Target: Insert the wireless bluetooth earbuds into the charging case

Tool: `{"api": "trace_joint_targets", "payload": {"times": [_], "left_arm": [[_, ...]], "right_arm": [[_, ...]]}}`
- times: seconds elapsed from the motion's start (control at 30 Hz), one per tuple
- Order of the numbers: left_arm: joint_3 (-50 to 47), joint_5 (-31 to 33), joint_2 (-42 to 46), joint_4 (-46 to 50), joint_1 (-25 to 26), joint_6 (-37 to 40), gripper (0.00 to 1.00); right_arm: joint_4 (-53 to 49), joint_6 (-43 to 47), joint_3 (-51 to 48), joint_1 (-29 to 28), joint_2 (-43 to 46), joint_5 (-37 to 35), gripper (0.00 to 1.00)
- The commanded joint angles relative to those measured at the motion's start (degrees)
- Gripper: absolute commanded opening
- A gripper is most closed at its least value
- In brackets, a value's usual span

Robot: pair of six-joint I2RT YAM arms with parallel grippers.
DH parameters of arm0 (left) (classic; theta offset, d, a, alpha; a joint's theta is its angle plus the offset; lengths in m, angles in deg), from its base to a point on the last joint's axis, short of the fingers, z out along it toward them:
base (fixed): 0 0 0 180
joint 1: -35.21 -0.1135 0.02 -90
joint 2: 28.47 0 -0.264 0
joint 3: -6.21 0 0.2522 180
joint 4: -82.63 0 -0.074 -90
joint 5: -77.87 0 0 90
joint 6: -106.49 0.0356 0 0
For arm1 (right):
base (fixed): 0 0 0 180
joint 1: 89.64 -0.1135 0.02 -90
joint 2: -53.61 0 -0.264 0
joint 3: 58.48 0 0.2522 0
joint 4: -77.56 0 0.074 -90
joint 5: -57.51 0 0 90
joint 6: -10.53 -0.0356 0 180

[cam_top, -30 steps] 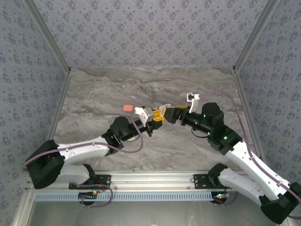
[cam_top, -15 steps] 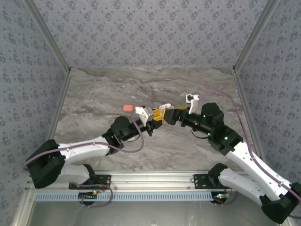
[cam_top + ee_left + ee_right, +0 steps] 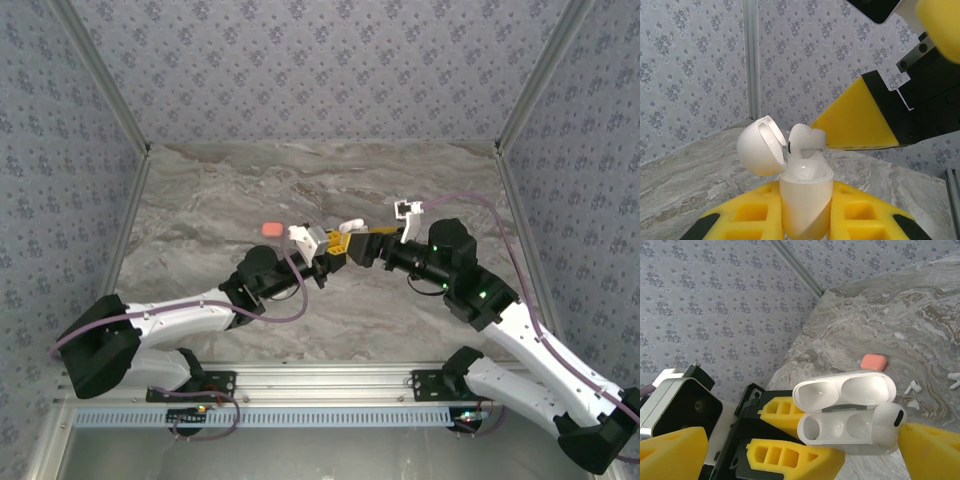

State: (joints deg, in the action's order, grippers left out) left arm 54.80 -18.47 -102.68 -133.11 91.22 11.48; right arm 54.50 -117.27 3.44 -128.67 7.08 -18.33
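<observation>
Meeting mid-frame

Top external: pinching the open charging case (image 3: 349, 226) in the left gripper (image 3: 336, 247), facing the right gripper (image 3: 362, 240) with fingers spread wide. Left wrist: touching the white earbud (image 3: 805, 138), centre, with one right fingertip (image 3: 840, 134). Right wrist: showing that earbud sticking from the case's right-hand slot, lower right

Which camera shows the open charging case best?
Right wrist: it looks straight into the case, showing both wells and the open lid. Left wrist shows it end-on from slightly above. From the top it is a small white shape.
</observation>
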Motion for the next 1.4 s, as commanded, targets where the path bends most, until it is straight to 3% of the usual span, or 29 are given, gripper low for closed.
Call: {"api": "trace_joint_targets", "payload": {"times": [0.0, 0.73, 1.17, 1.37], "left_arm": [[2.1, 0.3, -0.3, -1.4, 0.2, -0.7, 0.0], [2.3, -0.9, -0.7, -1.8, 0.3, -0.9, 0.0], [2.2, -1.2, -0.7, -2.5, 0.2, -1.2, 0.0], [2.2, -1.0, -0.7, -2.4, 0.2, -1.1, 0.0]], "right_arm": [[-0.4, 1.2, 2.0, -0.7, 0.7, -0.7, 1.0], [0.2, 1.3, 2.4, -1.7, 0.5, 0.2, 1.0], [-4.4, 3.5, 3.8, -1.7, -0.1, -2.9, 1.0], [-2.1, 3.5, 3.7, -1.8, -0.1, -0.3, 1.0]]}}
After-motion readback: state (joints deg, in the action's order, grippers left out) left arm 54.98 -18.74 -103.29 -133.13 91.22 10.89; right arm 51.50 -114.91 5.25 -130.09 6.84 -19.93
